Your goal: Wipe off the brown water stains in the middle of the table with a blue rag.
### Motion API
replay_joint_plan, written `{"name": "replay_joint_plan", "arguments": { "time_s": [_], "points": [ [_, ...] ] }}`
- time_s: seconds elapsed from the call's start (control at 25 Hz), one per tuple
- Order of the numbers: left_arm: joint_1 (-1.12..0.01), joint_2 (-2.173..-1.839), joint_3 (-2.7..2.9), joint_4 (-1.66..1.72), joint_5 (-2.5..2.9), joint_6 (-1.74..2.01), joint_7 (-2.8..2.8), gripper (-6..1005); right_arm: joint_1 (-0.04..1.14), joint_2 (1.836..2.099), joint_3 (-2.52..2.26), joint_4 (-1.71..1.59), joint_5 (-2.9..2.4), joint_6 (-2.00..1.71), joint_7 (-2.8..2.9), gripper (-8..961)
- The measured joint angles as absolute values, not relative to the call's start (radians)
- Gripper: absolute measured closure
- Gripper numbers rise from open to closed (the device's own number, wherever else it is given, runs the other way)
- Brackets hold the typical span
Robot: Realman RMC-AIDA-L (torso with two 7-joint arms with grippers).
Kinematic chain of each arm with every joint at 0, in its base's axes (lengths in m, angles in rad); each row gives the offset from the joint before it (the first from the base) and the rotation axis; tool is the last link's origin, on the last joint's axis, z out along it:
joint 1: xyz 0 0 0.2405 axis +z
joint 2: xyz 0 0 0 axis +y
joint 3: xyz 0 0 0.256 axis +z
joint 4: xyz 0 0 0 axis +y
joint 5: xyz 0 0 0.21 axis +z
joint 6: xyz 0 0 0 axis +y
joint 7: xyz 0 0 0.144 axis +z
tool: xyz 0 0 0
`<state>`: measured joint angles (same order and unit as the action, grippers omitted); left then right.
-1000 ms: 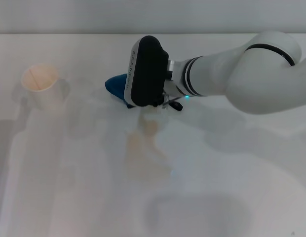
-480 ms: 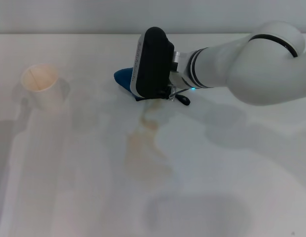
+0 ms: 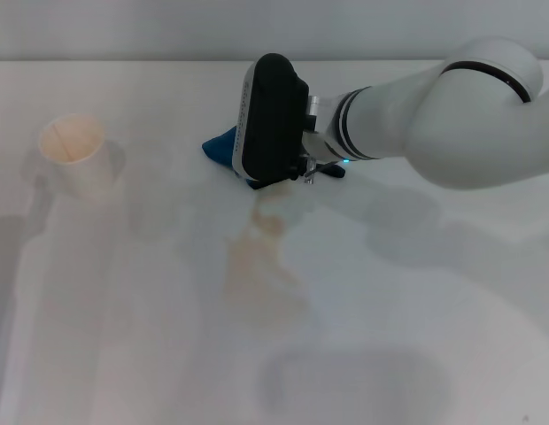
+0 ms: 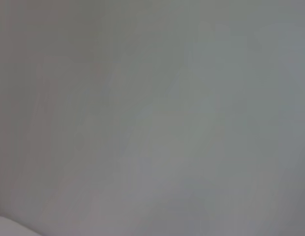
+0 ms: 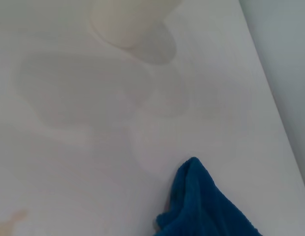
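Observation:
My right gripper (image 3: 254,168) sits under its black wrist housing, low over the white table (image 3: 416,336), shut on the blue rag (image 3: 220,146). The bunched rag sticks out on the left of the housing and touches the table. It also shows in the right wrist view (image 5: 201,206). The brown water stains (image 3: 261,266) lie just in front of the gripper. Their thin tail (image 3: 270,221) reaches up to the rag, and a trace shows in the right wrist view (image 5: 15,216). My left gripper is out of view; the left wrist view shows only a plain grey surface.
A white paper cup (image 3: 73,155) stands at the far left of the table and also shows in the right wrist view (image 5: 128,19). The table's far edge runs just behind the gripper. Grey shadows lie on the near part of the table.
My right gripper has moved with the rag a little to the right and toward the far edge, then shifted slightly back left. The stain looks the same.

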<state>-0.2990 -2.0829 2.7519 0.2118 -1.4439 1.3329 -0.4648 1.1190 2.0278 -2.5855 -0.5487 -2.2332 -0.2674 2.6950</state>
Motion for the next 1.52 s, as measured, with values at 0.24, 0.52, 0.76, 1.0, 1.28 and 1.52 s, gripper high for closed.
{"name": "replay_joint_plan", "arguments": {
  "time_s": [0.24, 0.52, 0.76, 1.0, 1.28, 1.52],
  "points": [
    [-0.298, -2.084, 2.752, 0.214, -1.445, 1.331, -0.465, 111, 1.093, 2.028, -2.594, -0.549, -2.233, -0.206, 2.694, 519],
    [-0.29, -2.085, 2.752, 0.227, -1.445, 1.332, -0.465, 112, 1.069, 2.028, -2.648, -0.551, -2.233, -0.168, 2.694, 520],
    [-0.288, -2.085, 2.752, 0.23, -1.445, 1.332, -0.465, 112, 1.044, 2.028, -2.659, -0.553, -2.233, -0.166, 2.694, 521],
    [-0.286, -2.085, 2.752, 0.23, -1.445, 1.333, -0.465, 112, 1.034, 2.028, -2.655, -0.585, -2.233, -0.171, 2.694, 521],
    [-0.277, -2.084, 2.753, 0.24, -1.445, 1.333, -0.465, 111, 1.05, 2.028, -2.66, -0.605, -2.233, -0.192, 2.694, 522],
    [-0.274, -2.083, 2.752, 0.241, -1.445, 1.334, -0.465, 112, 1.05, 2.028, -2.652, -0.597, -2.225, -0.193, 2.694, 523]
  ]
}}
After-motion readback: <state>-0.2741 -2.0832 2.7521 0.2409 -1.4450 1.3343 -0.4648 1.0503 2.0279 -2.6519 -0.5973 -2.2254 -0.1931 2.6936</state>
